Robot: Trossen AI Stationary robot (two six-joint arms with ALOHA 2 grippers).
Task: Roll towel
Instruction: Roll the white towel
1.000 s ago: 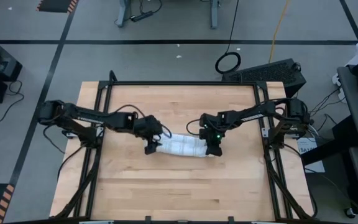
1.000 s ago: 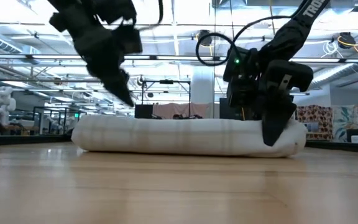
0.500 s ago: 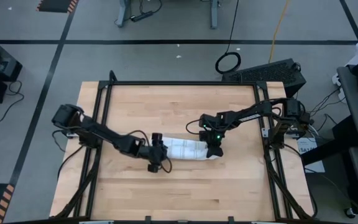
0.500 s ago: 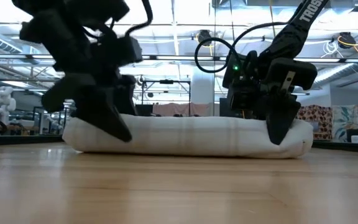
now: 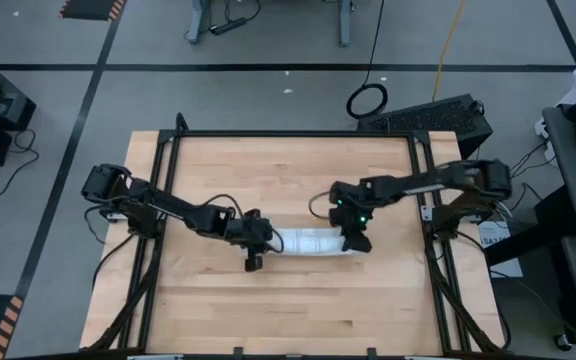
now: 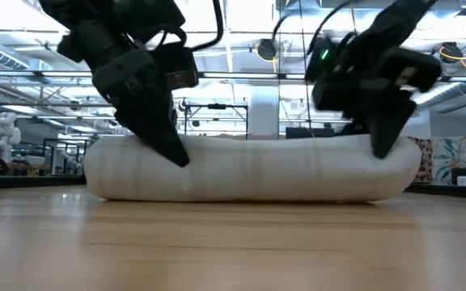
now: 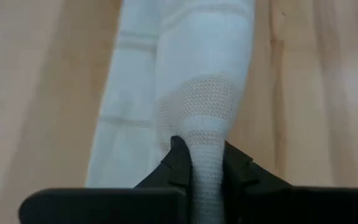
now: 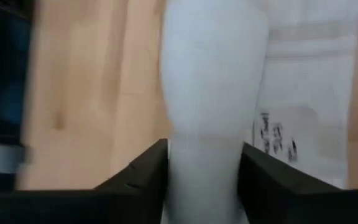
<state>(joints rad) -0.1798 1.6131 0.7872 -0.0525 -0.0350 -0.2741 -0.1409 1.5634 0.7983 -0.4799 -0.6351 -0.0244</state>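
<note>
High view: left gripper (image 5: 256, 243) newly pinched on towel (image 5: 311, 241) end — right gripper (image 5: 355, 237) now spread astride, roll nearly complete.

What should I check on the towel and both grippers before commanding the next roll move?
1. Towel formed into a roll lying flat on the table: ok.
2. Left gripper pinching the towel's end fabric, fingers tight on a narrow fold: ok.
3. Right gripper straddling the other end, fingers standing apart on either side of the roll: firm grip cannot tell.
4. Roll even along its length in the low view, but a flat strip still lies unrolled beside it: not ok.
5. Label tag tucked in: not ok, printed tag shows on the outside.
</note>
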